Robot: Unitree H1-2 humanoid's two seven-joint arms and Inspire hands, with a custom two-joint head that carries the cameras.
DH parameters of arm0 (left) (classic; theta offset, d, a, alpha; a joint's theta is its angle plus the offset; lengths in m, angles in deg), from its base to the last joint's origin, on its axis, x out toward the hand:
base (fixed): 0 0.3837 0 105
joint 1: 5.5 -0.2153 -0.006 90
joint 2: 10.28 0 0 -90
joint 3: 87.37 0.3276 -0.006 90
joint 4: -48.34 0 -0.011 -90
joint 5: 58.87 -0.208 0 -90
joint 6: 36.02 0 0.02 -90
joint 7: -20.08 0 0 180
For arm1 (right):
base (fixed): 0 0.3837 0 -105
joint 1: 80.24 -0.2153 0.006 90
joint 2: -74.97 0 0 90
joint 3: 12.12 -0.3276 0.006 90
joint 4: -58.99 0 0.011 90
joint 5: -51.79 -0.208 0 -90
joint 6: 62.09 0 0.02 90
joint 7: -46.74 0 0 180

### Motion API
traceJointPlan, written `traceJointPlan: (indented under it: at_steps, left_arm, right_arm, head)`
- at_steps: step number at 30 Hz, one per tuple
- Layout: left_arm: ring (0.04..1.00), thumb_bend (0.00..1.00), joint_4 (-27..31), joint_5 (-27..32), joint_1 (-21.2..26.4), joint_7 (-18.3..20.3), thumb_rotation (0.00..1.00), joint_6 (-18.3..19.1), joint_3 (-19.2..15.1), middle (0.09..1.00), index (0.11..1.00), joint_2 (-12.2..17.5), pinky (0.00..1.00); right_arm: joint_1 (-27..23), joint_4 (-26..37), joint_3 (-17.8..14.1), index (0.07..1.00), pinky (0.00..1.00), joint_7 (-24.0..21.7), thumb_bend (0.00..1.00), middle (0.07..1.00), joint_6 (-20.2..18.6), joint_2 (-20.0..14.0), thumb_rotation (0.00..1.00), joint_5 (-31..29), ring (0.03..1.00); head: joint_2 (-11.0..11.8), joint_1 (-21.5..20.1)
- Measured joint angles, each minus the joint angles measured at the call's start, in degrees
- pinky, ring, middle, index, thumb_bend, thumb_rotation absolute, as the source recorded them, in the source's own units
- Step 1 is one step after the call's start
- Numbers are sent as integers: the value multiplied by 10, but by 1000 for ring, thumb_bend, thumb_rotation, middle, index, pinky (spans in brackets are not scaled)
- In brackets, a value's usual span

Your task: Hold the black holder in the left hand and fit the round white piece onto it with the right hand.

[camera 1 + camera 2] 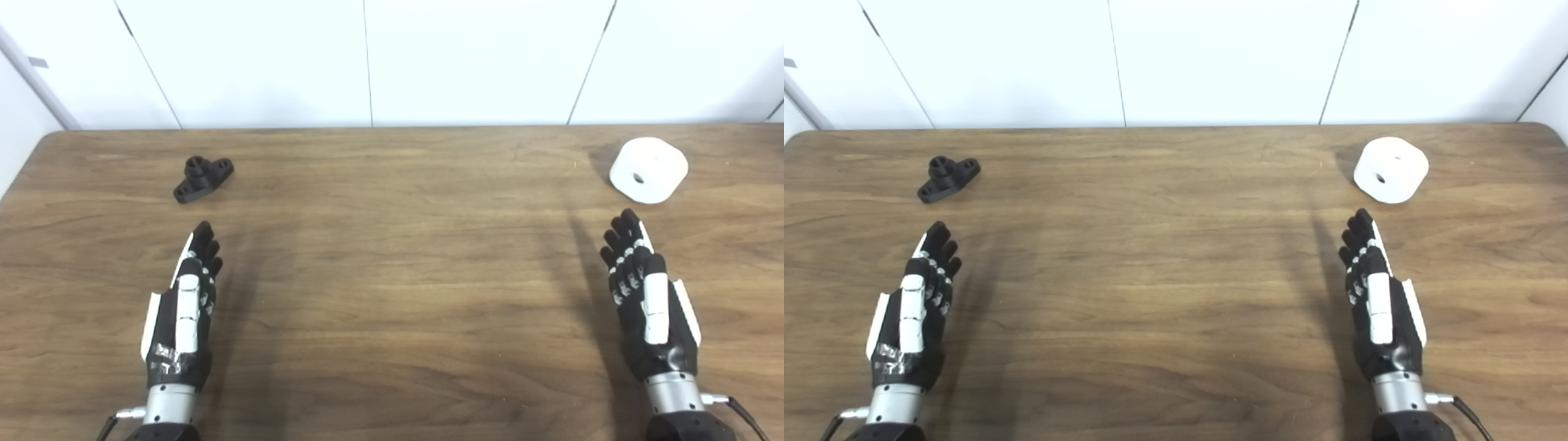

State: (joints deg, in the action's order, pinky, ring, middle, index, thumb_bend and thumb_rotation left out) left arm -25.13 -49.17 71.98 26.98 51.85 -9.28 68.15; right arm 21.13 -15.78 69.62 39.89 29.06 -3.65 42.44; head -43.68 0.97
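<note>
The black holder (203, 179) lies on the wooden table (392, 257) at the far left, a flat base with a short upright post. A round white piece (648, 169) with a small centre hole rests at the far right. My left hand (184, 309) hovers edge-on just short of the holder, fingers straight and pointing at it, holding nothing. On the other side my right hand (649, 303) is held the same way, open, its fingertips a short way in front of the white piece.
White wall panels (367, 61) rise right behind the table's far edge. The table's left corner is rounded near the holder. Bare wood lies between the two hands.
</note>
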Motion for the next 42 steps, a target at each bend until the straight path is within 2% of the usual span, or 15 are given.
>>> traceJointPlan:
  at_steps: [10, 11, 14, 17, 21, 26, 28, 37, 42]
  left_arm:
    - [1000, 437, 0, -4, 0, 0, 901, 0, 0, 995, 972, 0, 1000]
    - [1000, 432, 0, -4, 0, 0, 898, 0, 1, 993, 970, 0, 1000]
    - [1000, 426, 0, -4, 0, 2, 892, -1, 2, 993, 970, 0, 1000]
    - [994, 407, 0, -5, -1, 2, 904, -3, 4, 989, 967, 0, 1000]
    - [991, 418, -1, -7, -1, 2, 867, -12, 11, 985, 962, -1, 1000]
    - [989, 435, -2, -12, -2, 0, 886, -27, 20, 987, 963, -4, 1000]
    - [995, 439, -2, -18, -2, -2, 878, -27, 24, 991, 970, -4, 1000]
    - [998, 435, -27, -39, -3, -2, 899, -56, 35, 993, 974, -5, 1000]
    - [995, 521, -37, -43, -2, -2, 877, -74, 35, 990, 972, -5, 1000]
  right_arm:
    - [0, 0, -1, 965, 1000, 1, 568, 985, 0, 0, 952, 1, 997]
    - [0, 0, -1, 966, 1000, 1, 565, 985, 0, 0, 950, 0, 996]
    - [0, 0, -1, 974, 1000, 1, 568, 987, 0, 0, 954, -2, 993]
    - [1, -1, -4, 980, 1000, 0, 562, 987, 2, -1, 956, -4, 994]
    - [2, -16, -8, 982, 1000, -3, 556, 993, 14, -3, 940, -8, 1000]
    - [3, -20, -14, 973, 1000, -10, 568, 989, 17, -6, 924, -13, 997]
    - [3, -20, -16, 968, 1000, -12, 571, 987, 17, -6, 911, -15, 997]
    - [3, -23, -16, 972, 1000, -17, 533, 986, 21, -7, 914, -15, 1000]
    - [3, -26, -16, 969, 1000, -22, 548, 991, 31, -7, 905, -15, 1000]
  head:
    - [7, 12]
    - [12, 29]
    - [25, 42]
    - [45, 83]
    - [69, 116]
    - [86, 129]
    - [99, 138]
    - [130, 149]
    - [144, 149]
